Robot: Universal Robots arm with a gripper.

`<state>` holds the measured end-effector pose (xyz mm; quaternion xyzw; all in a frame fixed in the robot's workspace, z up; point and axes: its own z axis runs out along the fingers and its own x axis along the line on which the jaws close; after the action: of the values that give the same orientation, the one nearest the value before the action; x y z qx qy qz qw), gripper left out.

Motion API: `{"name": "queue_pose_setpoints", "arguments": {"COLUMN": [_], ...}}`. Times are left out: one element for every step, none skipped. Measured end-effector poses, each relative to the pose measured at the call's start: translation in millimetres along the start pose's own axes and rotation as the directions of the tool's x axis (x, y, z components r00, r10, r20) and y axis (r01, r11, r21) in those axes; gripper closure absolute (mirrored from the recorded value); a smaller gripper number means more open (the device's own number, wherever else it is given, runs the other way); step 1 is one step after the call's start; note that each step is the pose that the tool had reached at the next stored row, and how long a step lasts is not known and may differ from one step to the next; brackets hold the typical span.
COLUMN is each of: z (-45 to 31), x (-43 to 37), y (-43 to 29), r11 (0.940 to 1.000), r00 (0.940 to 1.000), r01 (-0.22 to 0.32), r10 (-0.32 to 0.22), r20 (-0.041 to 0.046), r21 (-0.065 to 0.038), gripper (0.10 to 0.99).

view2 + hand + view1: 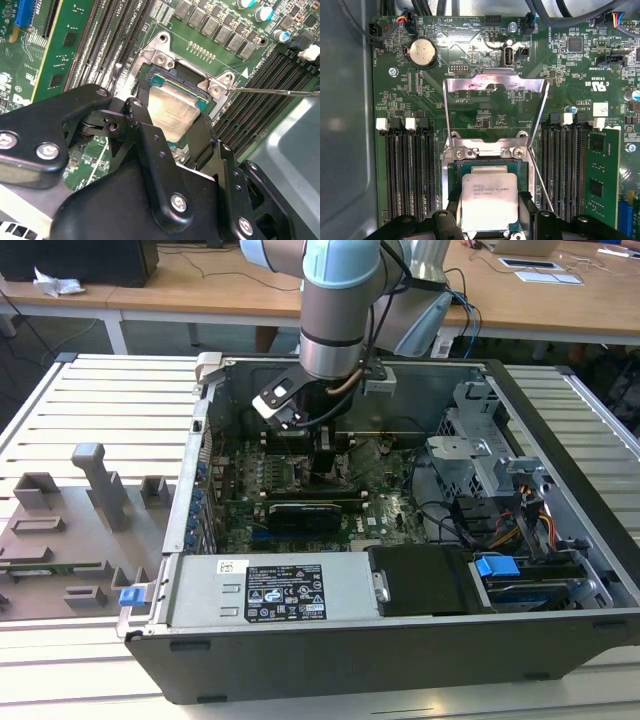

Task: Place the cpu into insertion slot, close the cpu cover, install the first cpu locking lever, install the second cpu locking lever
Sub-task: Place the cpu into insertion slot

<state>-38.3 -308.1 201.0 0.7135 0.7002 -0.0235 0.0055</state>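
Holding: my tool [172, 127] clamped on the cpu [490, 197]
Slot: insertion slot [470, 165] beneath the cpu
Cover: cpu cover [495, 82] swung open

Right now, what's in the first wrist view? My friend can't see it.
Black fingers grip the silver cpu at the insertion slot on a green board. The cpu cover is swung open, clear of the slot.

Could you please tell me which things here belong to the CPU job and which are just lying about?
Job: cpu, held by end effector; insertion slot; open cpu cover; locking lever.
Lying about: coin battery; memory slots; memory module; power supply.
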Motion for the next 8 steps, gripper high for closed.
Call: {"name": "queue_pose_setpoints", "arguments": {"z": [0.0, 0.1, 0.1, 0.1, 0.1, 0.4, 0.3, 0.2], "x": [0.0, 0.0, 0.0, 0.0, 0.0, 0.2, 0.2, 0.1], "y": [0.0, 0.0, 0.0, 0.0, 0.0, 0.1, 0.0, 0.0], "r11": [1.0000, 1.0000, 1.0000, 1.0000, 1.0000, 1.0000, 1.0000, 1.0000], "r00": [1.0000, 1.0000, 1.0000, 1.0000, 1.0000, 1.0000, 1.0000, 1.0000], "r01": [0.000, 0.000, 0.000, 0.000, 0.000, 0.000, 0.000, 0.000], "r10": [0.000, 0.000, 0.000, 0.000, 0.000, 0.000, 0.000, 0.000], "r20": [0.0001, 0.0002, 0.0003, 0.0003, 0.0002, -0.0010, -0.0003, -0.0001], "r21": [0.000, 0.000, 0.000, 0.000, 0.000, 0.000, 0.000, 0.000], "gripper": [0.545, 0.545, 0.545, 0.545, 0.545, 0.533, 0.533, 0.471]}}
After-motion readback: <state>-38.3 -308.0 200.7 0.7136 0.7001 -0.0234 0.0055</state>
